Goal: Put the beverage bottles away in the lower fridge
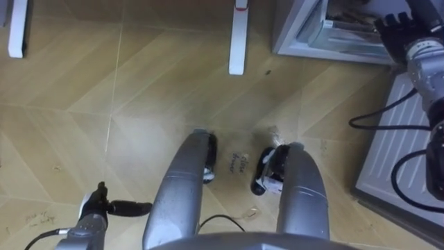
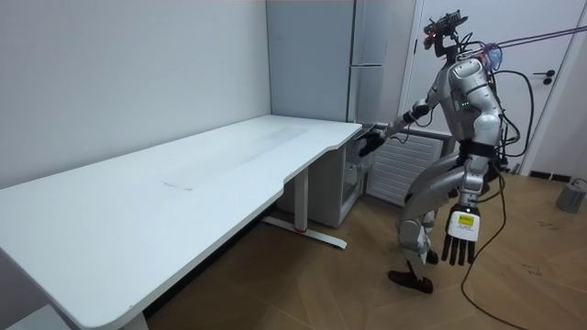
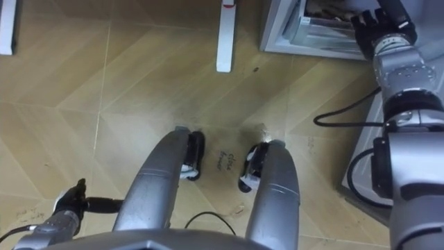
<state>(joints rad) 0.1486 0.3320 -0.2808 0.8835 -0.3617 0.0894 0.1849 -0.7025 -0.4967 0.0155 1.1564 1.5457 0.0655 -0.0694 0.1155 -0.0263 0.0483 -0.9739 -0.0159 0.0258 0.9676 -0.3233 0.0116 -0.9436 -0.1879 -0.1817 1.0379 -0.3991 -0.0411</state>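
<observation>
We stand facing the fridge [image 1: 295, 38], its lower compartment open and its door [image 1: 395, 149] swung out on our right. The right hand [image 1: 397, 28] reaches in at the front edge of the compartment, above a pale shelf [image 1: 331, 31]. Its fingers are dark against the interior, and they are spread, not wrapped round anything. The left hand [image 2: 461, 231] hangs by our side, away from the fridge, fingers straight and holding nothing. We cannot tell where the drinks are. Something dark lies on the shelf beside the right hand, too blurred to name, and the desk [image 2: 183, 183] next to the fridge looks bare. The main risk we see is the right forearm, which runs close along the door. A sideways sweep could knock the door or catch the hand on the shelf lip. Once a drink is in that hand, it could tip or drop at the threshold.
</observation>
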